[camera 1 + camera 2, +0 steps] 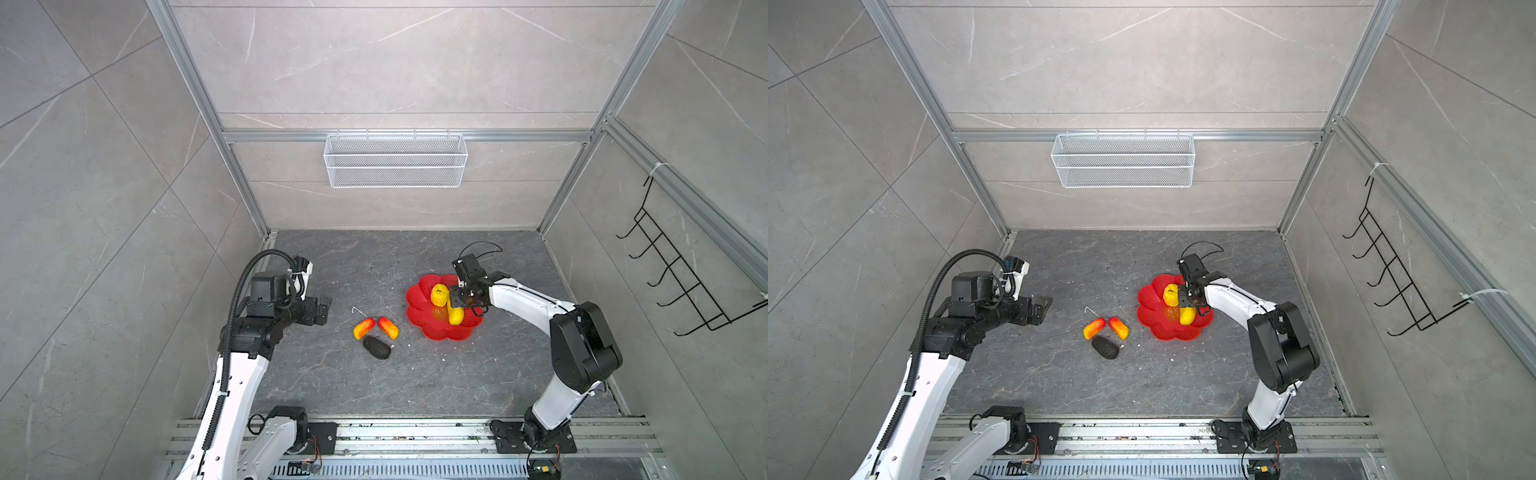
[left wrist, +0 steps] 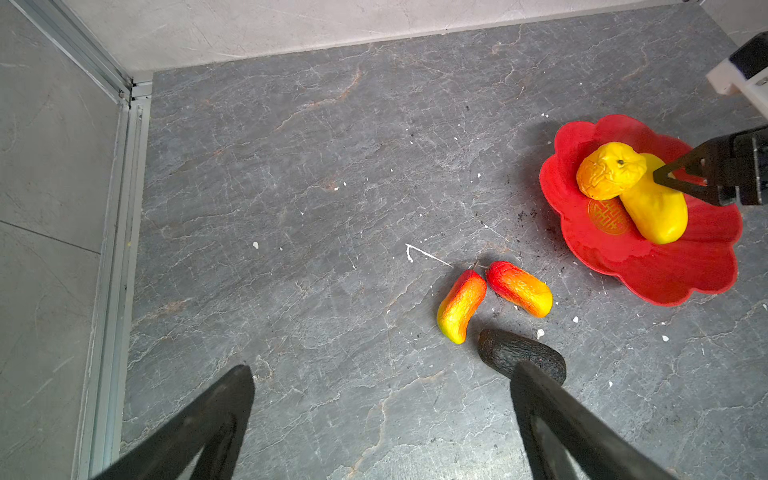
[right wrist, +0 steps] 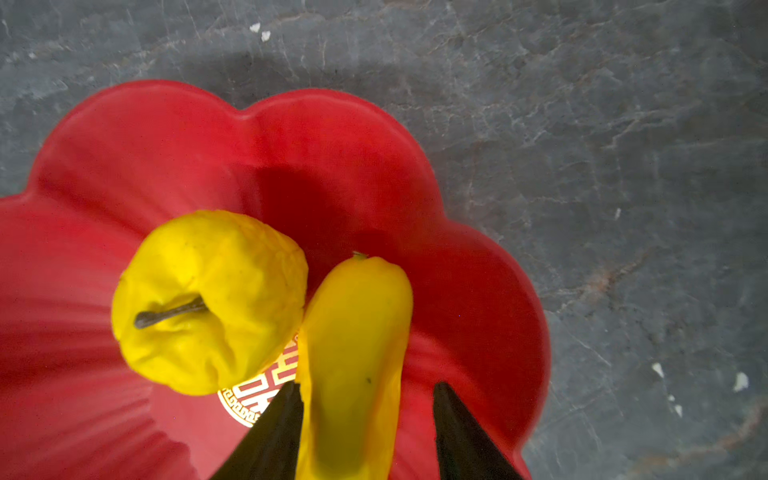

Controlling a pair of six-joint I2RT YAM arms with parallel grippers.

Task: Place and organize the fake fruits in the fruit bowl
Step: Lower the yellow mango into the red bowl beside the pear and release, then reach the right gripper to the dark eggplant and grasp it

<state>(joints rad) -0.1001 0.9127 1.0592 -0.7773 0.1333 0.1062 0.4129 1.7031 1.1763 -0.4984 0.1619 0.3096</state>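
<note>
Fruit bowl: red petalled dish on the dark stone tabletop, holding two of the five fruits

Round yellow fruit: in the bowl, touching the next item

Elongated yellow fruit: in the bowl, lying partly over the gold emblem, one end between the right claw's fingers

Right gripper: jaws parted astride that fruit, with a gap showing on one side; not clamped

Left gripper: jaws wide, empty, above the table near the loose fruits

Red-orange-yellow fruit and its twin: on the table, well outside the bowl

Black oval fruit: on the table just beside that pair

Step in hand, judged: release of the elongated fruit

Next move, judged: right claw lifts straight clear without nudging either yellow fruit; the three table fruits lie close together, so one must be singled out
</note>
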